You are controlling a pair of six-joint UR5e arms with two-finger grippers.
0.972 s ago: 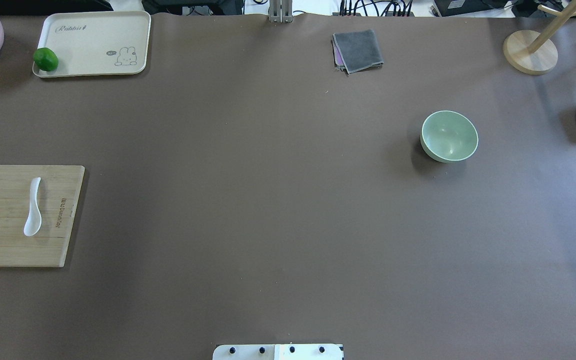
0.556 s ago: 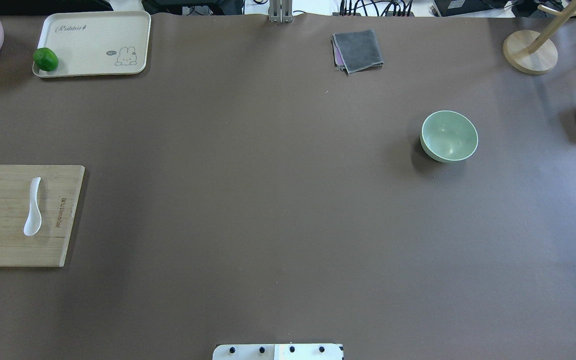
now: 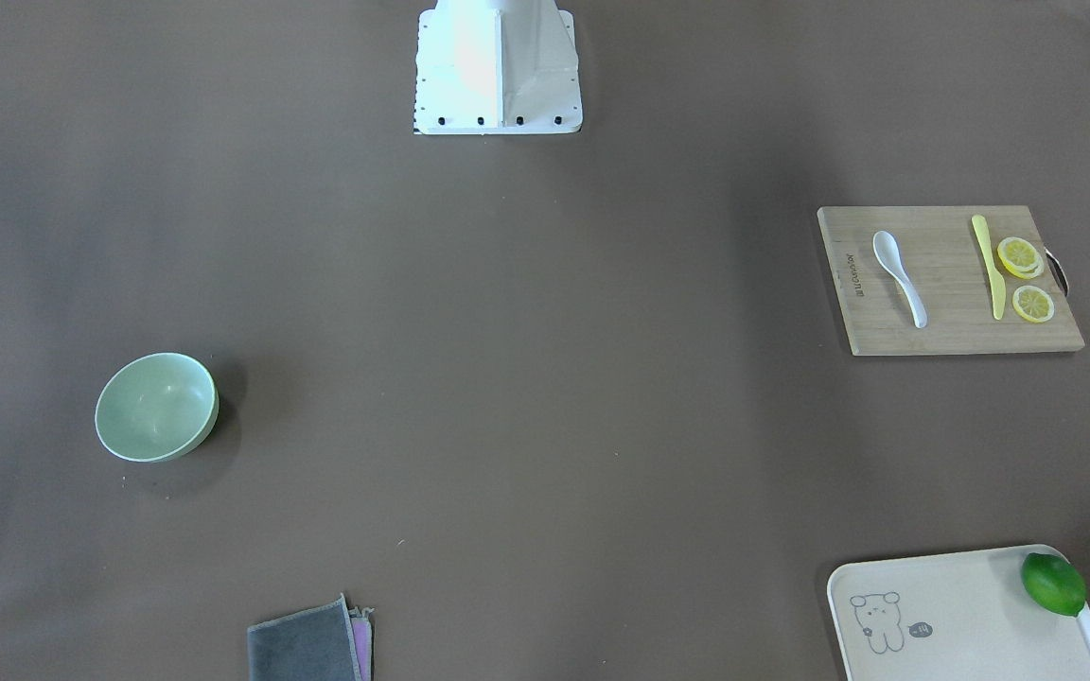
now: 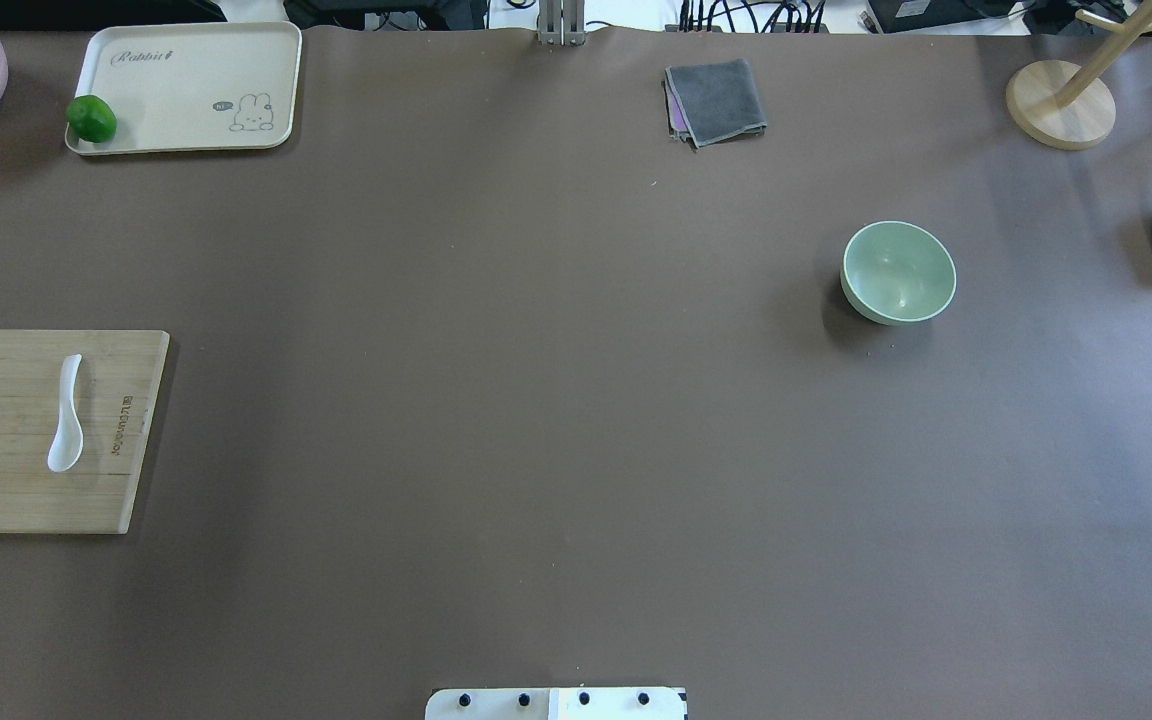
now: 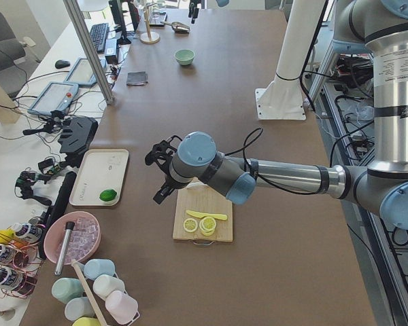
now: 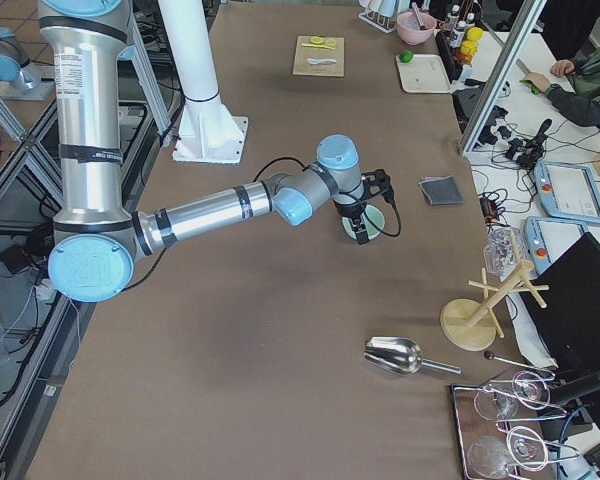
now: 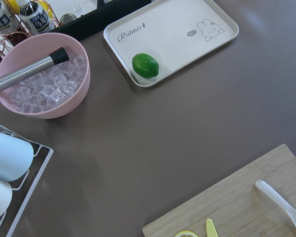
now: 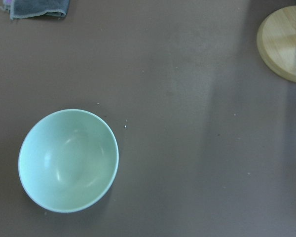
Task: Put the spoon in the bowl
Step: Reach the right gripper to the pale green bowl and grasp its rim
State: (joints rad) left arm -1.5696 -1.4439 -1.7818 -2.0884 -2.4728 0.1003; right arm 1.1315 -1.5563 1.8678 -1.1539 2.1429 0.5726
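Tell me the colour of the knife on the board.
The knife is yellow; the front-facing view shows it best.

L arm [image 5: 285, 178] stretches out nearly level, forearm straight. L wrist [image 5: 197, 157] is bent over so L gripper [image 5: 162, 180] points down. R arm [image 6: 200, 215] is also extended, forearm rising a bit toward R wrist [image 6: 332, 165], w/ R gripper [image 6: 366, 218] hanging downward below it. Both grippers show in the side cams, small & dark, w/ fingers wide open on both.

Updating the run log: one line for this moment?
spoon: lying on cutting board, untouched | bowl: empty | stage: pickup not started
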